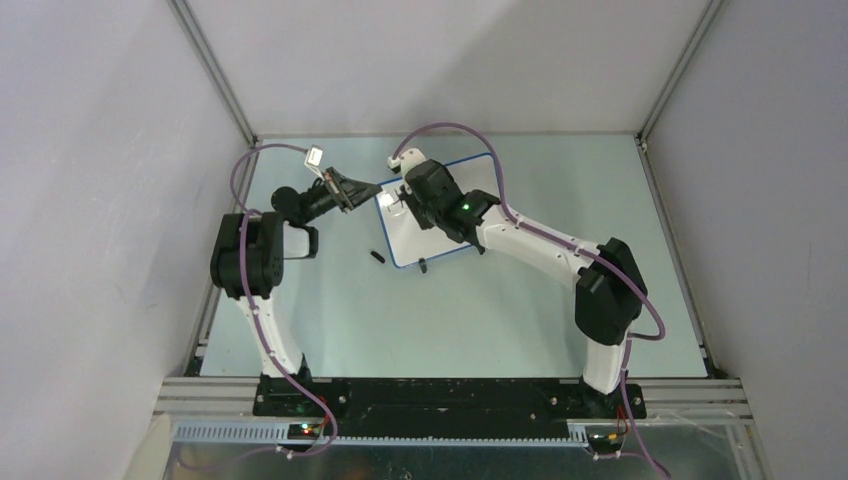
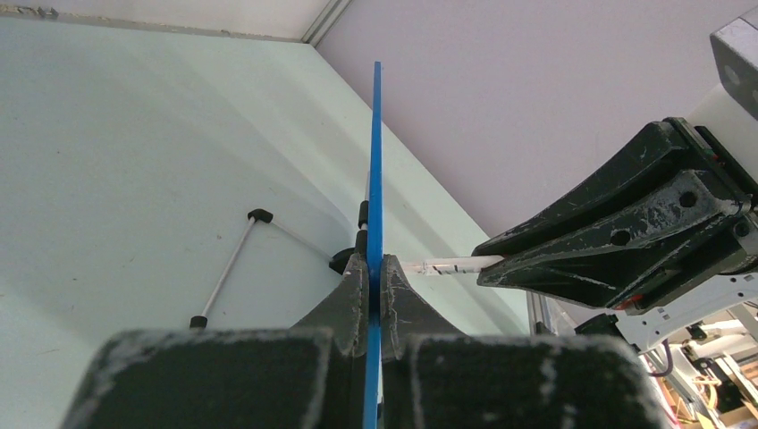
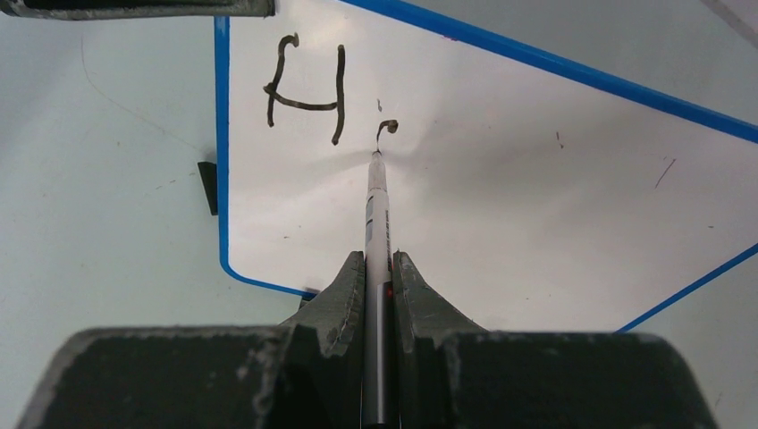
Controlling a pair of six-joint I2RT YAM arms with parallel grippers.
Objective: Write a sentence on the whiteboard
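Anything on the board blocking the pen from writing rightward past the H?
Nothing visible. The pen in the right gripper touches the whiteboard right of the H, bare white beyond. The left gripper pinches only its edge.

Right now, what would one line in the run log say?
left gripper: shut on whiteboard edge | right gripper: shut on marker, tip on whiteboard | sentence: H, second letter begun

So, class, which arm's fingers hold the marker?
The right arm's fingers clamp the marker; the left arm's fingers pinch the blue edge of the whiteboard instead.
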